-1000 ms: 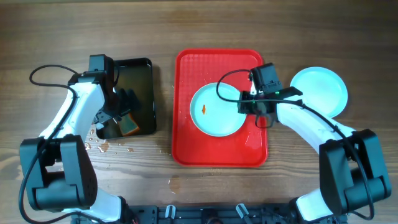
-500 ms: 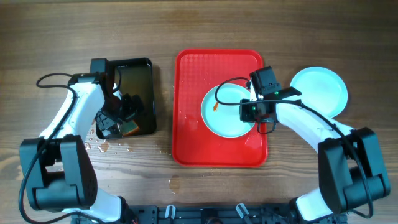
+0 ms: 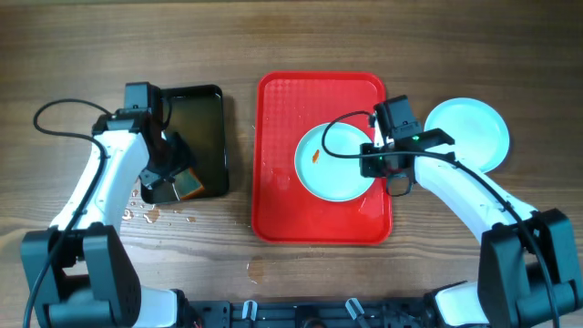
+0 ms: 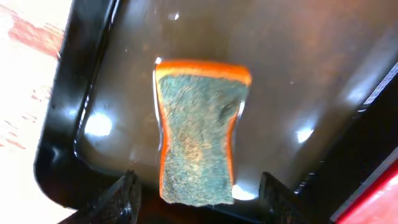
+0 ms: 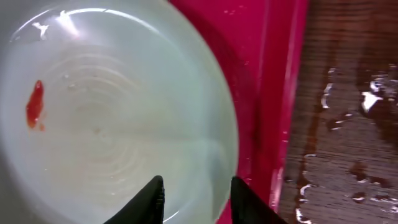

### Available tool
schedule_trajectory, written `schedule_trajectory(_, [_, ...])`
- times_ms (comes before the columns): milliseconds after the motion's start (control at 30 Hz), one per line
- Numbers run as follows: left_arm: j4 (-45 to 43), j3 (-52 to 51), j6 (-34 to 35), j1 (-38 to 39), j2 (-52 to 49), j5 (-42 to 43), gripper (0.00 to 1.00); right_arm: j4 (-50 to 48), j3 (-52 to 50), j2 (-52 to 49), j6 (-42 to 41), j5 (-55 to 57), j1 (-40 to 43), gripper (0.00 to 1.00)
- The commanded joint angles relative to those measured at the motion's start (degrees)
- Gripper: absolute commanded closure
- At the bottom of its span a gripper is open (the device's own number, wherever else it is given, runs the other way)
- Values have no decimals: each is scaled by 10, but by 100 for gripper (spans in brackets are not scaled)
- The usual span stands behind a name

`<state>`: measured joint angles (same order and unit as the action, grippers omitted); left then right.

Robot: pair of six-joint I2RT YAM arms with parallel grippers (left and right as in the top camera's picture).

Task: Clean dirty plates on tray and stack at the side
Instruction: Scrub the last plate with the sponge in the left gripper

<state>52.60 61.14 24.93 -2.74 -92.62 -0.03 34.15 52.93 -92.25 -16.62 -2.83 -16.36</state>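
A pale plate (image 3: pixel 335 164) with an orange smear (image 5: pixel 35 103) lies on the right half of the red tray (image 3: pixel 282 200). My right gripper (image 3: pixel 377 167) stands at the plate's right edge, open, its fingers (image 5: pixel 152 200) astride the rim (image 5: pixel 231 149); one is over the plate and the other over the tray. Another pale plate (image 3: pixel 469 135) rests on the wooden table to the right of the tray. My left gripper (image 4: pixel 200 200) hangs open over an orange sponge with a green pad (image 4: pixel 199 130), a gap showing on each side of it.
The sponge lies in a black tray of water (image 3: pixel 196 93) left of the red tray. Water drops (image 3: pixel 146 212) mark the wood by the black tray and to the right of the red tray (image 5: pixel 348 124). Cables loop over both arms.
The smeared plate has slid to the right across the red tray along with my right gripper. My left gripper's jaws have narrowed around the sponge.
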Motion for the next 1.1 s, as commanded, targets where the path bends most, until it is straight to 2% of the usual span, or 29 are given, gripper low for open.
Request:
schedule_trajectory(0, [-32,-52,13,-2,-9,-5,48,-2,4,9,-15,31,23,62])
schedule_trajectory(100, [-60,-77,13,-2,-9,5,49,-27,-15,-12,-13,2,29,63])
schedule_trajectory(133, [-61,-77,13,-2,-9,7,44,-61,-31,-27,-14,-40,29,64])
schedule_trajectory(233, [-45,-59,10,-3,-7,7,48,-83,-36,-67,-31,-49,29,71])
schedule_trajectory(300, [1,-17,8,-3,0,7,43,-85,-36,-91,-31,-49,29,83])
schedule_trajectory(333, [25,6,8,-3,4,7,42,-94,-36,-98,-28,-46,29,96])
schedule_trajectory(433, [64,32,8,-3,12,6,40,-163,-34,-95,42,-34,28,96])
schedule_trajectory(500, [67,28,9,-3,11,6,40,-146,-34,-94,40,-35,27,96])
schedule_trajectory(567, [47,8,10,-3,11,6,48,-125,-34,-94,27,-35,27,96])
schedule_trajectory(633, [-17,-40,11,-3,10,6,58,-117,-34,-94,27,-36,27,96])
schedule_trajectory(733, [-139,-138,26,-3,9,6,62,-108,-34,-94,27,-41,27,96])
schedule_trajectory(767, [-161,-152,26,-3,9,6,86,-110,-34,-94,27,-51,27,96])
schedule_trajectory(800, [-167,-151,25,-3,10,6,96,-110,-34,-94,27,-54,27,96])
schedule_trajectory(867, [-161,-127,5,-3,12,8,96,-109,-34,-94,27,-58,27,96])
schedule_trajectory(1000, [-24,42,-63,7,30,30,96,-106,-34,-94,28,-62,27,96])
schedule_trajectory(1067, [-29,42,-66,23,26,29,96,-101,-34,-94,27,-62,27,96])
